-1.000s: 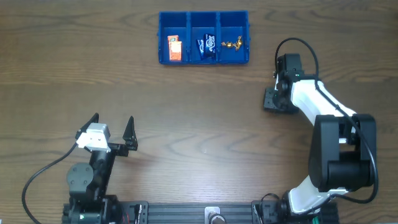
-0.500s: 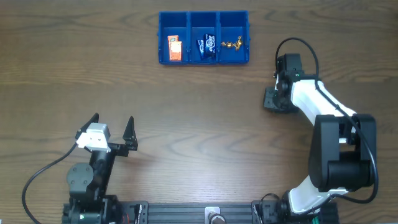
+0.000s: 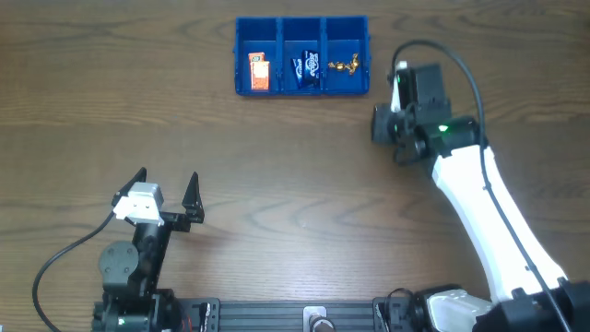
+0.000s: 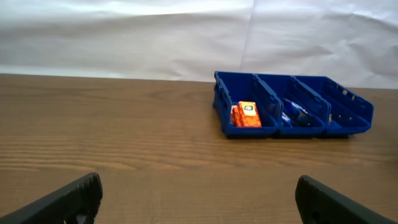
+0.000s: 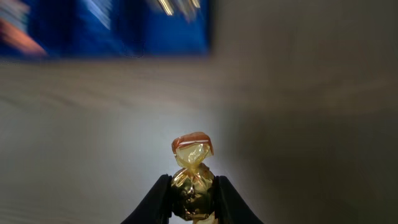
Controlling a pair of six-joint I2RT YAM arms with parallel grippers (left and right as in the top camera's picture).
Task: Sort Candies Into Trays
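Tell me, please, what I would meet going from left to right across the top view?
Left gripper → blue tray, holding in turn two orange candies, two blue candies and two gold candies → right gripper with its held candy.

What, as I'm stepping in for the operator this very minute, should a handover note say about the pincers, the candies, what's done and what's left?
Right pincer: shut on a gold-wrapped candy, above the table, off the right end of the blue tray.
Left pincer: open, empty, near its own base.
Done: two orange candies in the tray's left compartment, two blue candies in the middle, two gold candies in the right.
Left: drop the held candy, probably into the right compartment with its matches.
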